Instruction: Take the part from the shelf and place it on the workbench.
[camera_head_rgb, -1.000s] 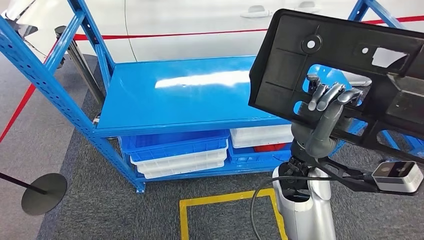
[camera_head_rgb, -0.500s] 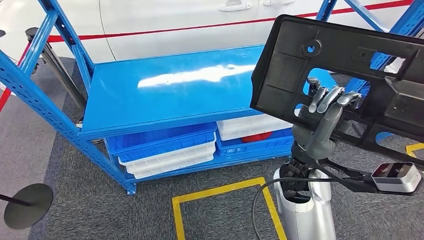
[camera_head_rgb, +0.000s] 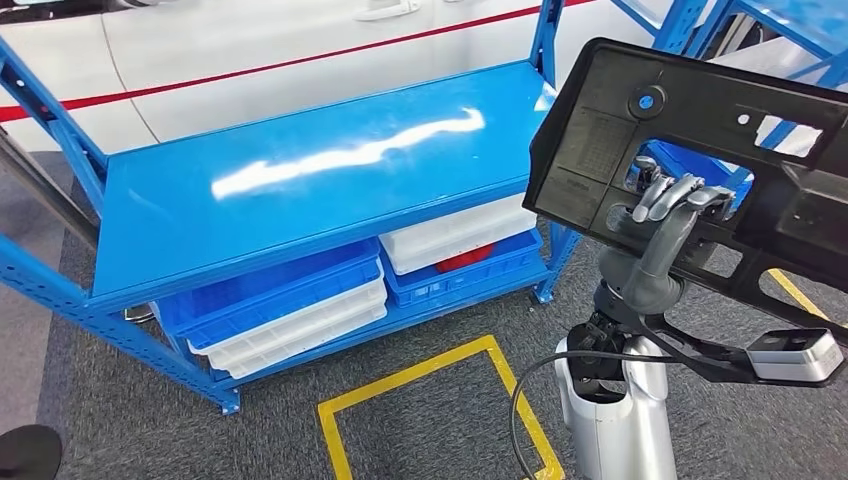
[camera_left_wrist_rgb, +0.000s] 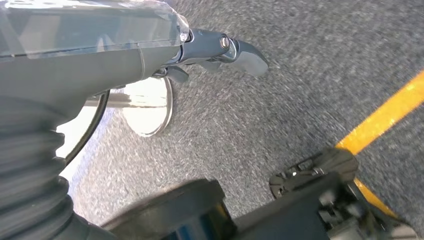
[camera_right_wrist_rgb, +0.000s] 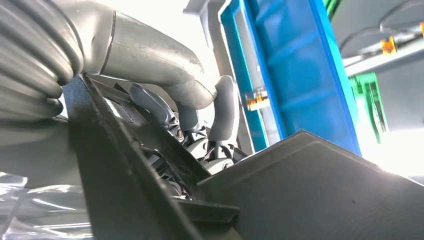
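Right hand (camera_head_rgb: 672, 200) hooked through an opening of large flat black plastic part (camera_head_rgb: 700, 150), gripping it, held raised beside blue metal shelf (camera_head_rgb: 300, 170). Left hand (camera_left_wrist_rgb: 220, 47) over grey carpet, finger state unclear.

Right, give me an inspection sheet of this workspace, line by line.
Surface: top of the blue shelf is bare and glossy; workbench not seen.
Job's things: the black part is off the shelf, held up at the robot's right side.
Clutter: blue and white trays stacked on the lower shelf, something red behind one.
Hands: right hand grips the part through an opening; left hand hangs over the carpet, grip unclear.
Cables: a black cable loops beside the right arm.
Surroundings: grey carpet with yellow floor tape; a white car behind the shelf.
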